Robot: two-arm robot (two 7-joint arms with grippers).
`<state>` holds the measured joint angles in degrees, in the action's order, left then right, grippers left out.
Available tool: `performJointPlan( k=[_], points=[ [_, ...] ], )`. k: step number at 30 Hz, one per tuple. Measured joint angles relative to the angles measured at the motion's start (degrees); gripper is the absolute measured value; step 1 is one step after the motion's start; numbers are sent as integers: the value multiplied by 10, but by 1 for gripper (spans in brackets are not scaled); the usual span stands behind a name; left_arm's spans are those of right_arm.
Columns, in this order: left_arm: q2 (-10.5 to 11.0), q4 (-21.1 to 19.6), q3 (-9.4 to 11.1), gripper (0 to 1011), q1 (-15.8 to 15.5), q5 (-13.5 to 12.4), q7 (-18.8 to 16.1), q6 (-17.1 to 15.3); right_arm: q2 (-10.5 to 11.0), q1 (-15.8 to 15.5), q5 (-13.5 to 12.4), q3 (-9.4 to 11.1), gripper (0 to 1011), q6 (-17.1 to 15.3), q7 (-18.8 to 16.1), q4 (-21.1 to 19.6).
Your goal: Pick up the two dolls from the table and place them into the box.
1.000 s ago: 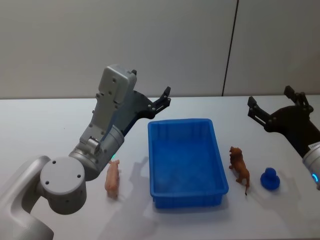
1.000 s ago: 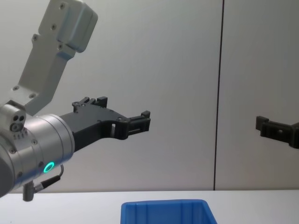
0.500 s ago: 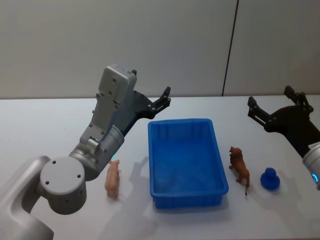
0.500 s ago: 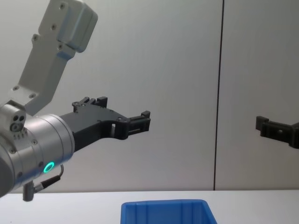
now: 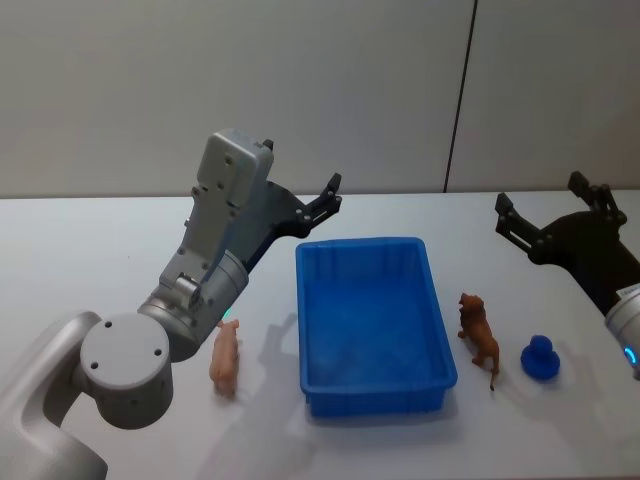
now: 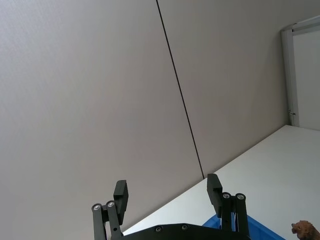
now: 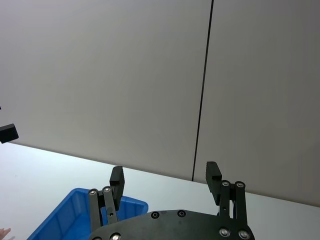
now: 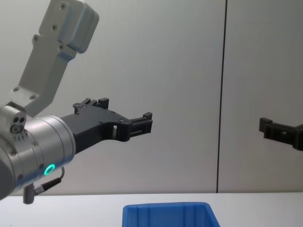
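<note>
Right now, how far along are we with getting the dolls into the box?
Nothing is done: the box is empty. The pink pig doll lies on the table to its left, the brown lion doll stands to its right, beside a small blue toy. Nothing is in hand: the left gripper and right gripper hang open above the table. Both picks and both placements are left.
</note>
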<state>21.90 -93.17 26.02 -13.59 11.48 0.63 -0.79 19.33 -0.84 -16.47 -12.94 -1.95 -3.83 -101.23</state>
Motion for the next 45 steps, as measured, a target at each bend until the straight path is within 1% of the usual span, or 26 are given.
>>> performJointPlan(
  k=[15,21,25,33,45],
  points=[
    [0,0,0,1001,0,0,0,0,0,0,0,0,1001,0,0,0],
    [0,0,0,1001,0,0,0,0,-4,5,0,0,1001,-5,1,5],
    [0,0,0,1001,0,0,0,0,-9,11,0,-1,1001,-16,4,11],
    [0,0,0,1001,0,0,0,0,-20,26,3,0,1001,-51,18,35],
    [0,0,0,1001,0,0,0,0,-25,38,11,4,1001,-92,33,71]
  ],
)
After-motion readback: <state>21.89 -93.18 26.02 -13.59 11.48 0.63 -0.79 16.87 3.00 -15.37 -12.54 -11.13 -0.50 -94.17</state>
